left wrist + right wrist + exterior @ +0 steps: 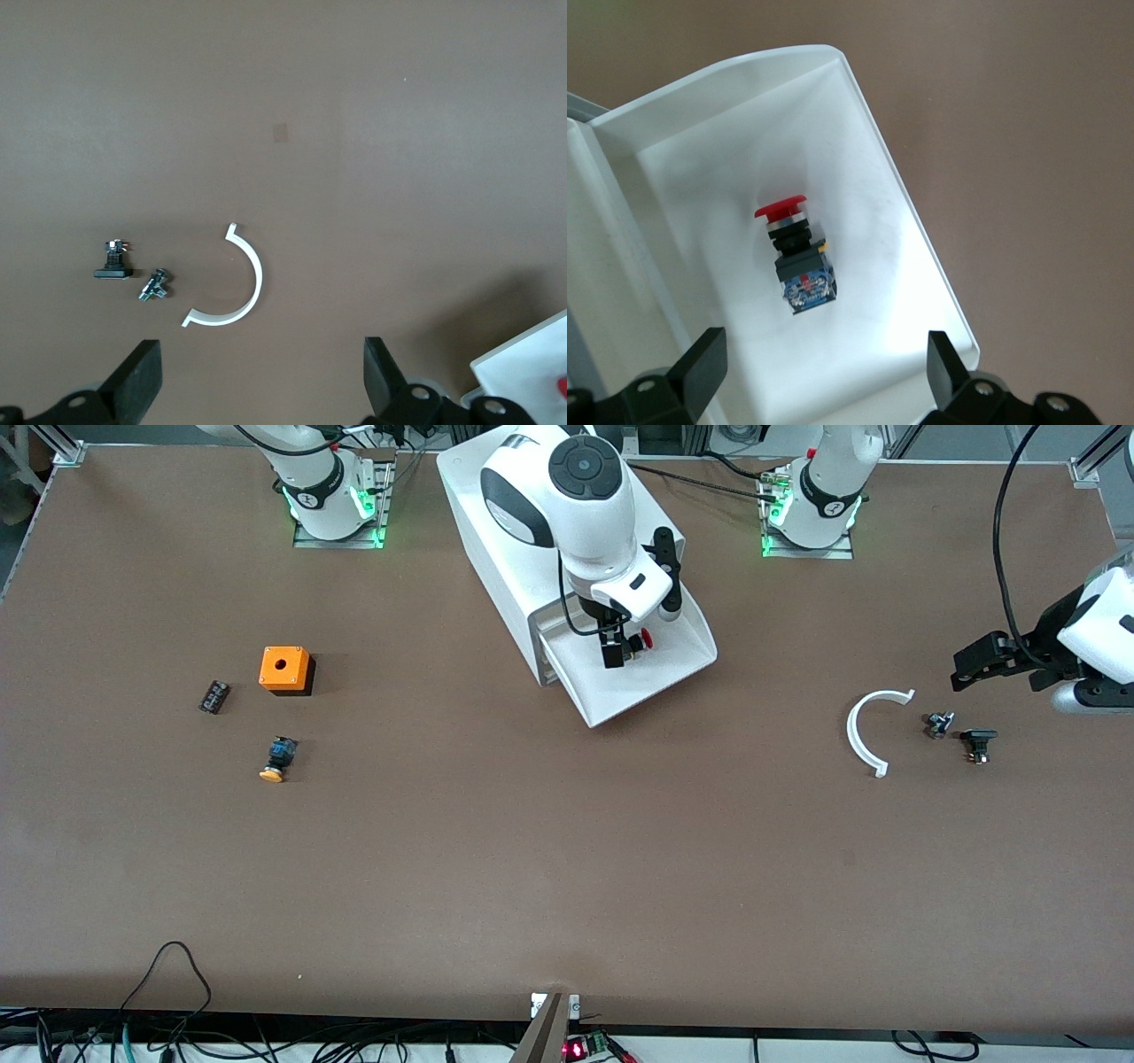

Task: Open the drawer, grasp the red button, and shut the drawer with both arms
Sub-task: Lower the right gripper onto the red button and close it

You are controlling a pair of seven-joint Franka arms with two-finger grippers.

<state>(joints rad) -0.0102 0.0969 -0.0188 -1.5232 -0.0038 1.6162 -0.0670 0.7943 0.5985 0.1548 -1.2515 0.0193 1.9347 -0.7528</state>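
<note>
Front view: drawer (682, 657) stood pulled out of the cabinet (496, 531); right gripper (617, 646) hung over it, button (640, 639) lying inside at its 3 o'clock. Left gripper (974, 666) waited over the counter (567, 868) near a white arc (864, 731).
Left wrist view: fingers (142, 376) wide, holding nothing.
Right wrist view: fingers (700, 359) wide, empty; button (796, 255) between them toward 12 o'clock, long axis running 12–6, red cap uppermost.

Front view: high, facing the arm bases across the counter (567, 868). Wrist views: straight down, close. Shared: open drawer (651, 677) (859, 159), white arc (864, 731) (239, 292).
</note>
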